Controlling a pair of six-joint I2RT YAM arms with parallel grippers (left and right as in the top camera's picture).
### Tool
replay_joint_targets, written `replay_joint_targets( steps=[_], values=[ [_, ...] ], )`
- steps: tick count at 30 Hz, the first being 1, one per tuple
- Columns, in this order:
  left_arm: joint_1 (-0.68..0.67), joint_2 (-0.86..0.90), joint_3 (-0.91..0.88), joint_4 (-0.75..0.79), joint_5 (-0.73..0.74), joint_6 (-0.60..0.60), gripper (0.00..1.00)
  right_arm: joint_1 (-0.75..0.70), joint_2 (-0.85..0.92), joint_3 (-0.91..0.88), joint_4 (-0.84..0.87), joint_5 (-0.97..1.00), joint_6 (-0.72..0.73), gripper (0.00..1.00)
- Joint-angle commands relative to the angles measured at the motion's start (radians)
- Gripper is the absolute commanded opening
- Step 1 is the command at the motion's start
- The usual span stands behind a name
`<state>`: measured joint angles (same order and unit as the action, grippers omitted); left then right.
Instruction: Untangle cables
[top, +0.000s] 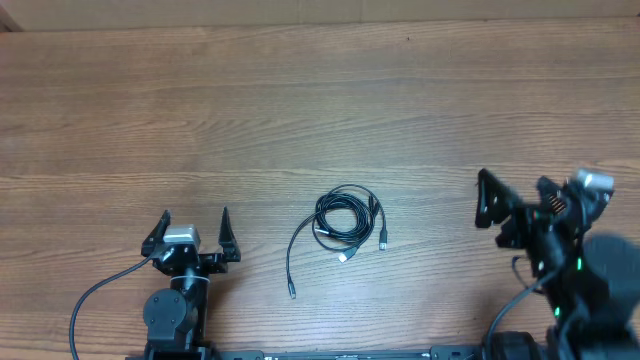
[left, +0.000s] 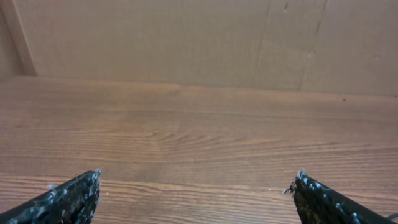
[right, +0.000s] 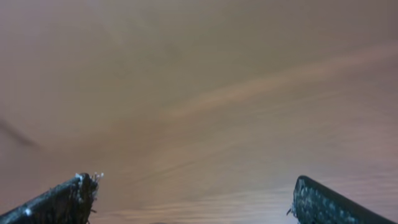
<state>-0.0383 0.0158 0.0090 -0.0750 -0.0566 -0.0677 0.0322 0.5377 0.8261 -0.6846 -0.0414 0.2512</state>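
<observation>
The cables (top: 345, 220) are lying on the wooden worktop (top: 300, 90) as 1 small black bundle: a loose coil of several turns, with a single strand trailing from its left side down toward the near edge and ending in a small plug (top: 292, 292). 2 more plug ends are poking out below the coil, 1 silver-tipped (top: 345, 257) and 1 just to its right (top: 383, 243).

The left end effector (top: 195, 225) is sitting to the left of the bundle, well apart from it, with its jaws spread wide and nothing between them. The right end effector (top: 512, 198) is hanging to the right of the bundle, also well apart, jaws wide and empty. Neither wrist view is showing the cables; each is showing only bare wood between the 2 dark fingertips (left: 78, 193).

The cords are looking thin, light and limp, so they are likely to drag and slide across the smooth wood rather than resist, and a pull on 1 strand is likely to carry the whole coil along unless the other arm is pinning it. The plugs are the stiffest parts and are offering the surest hold. A sensible grasp seems to be the trailing strand near its plug to the lower left of the coil, with the second end effector taking the coil's right rim or the plug end beside it. Because the strands are lying flat, the fingers will probably be needing to press right down to the wood to catch 1.
</observation>
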Motion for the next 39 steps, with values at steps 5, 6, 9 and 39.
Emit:
replay_joint_targets(
  steps=[5, 6, 9, 39],
  values=[
    [0.005, -0.005, -0.003, 0.001, -0.002, 0.02, 1.0, -0.007, 0.426, 0.265, -0.205, 0.197, -0.056, 1.0],
    [0.005, -0.005, -0.003, 0.001, -0.002, 0.02, 1.0, -0.007, 0.488, 0.293, -0.233, 0.194, -0.037, 1.0],
    [0.005, -0.005, -0.003, 0.001, -0.002, 0.02, 1.0, -0.007, 0.689, 0.386, -0.311, 0.16, -0.035, 1.0],
    [0.005, 0.0, 0.185, 0.616, 0.079, 0.116, 1.0, 0.08, 0.844, 0.468, -0.394, 0.085, -0.038, 1.0]
  ],
)
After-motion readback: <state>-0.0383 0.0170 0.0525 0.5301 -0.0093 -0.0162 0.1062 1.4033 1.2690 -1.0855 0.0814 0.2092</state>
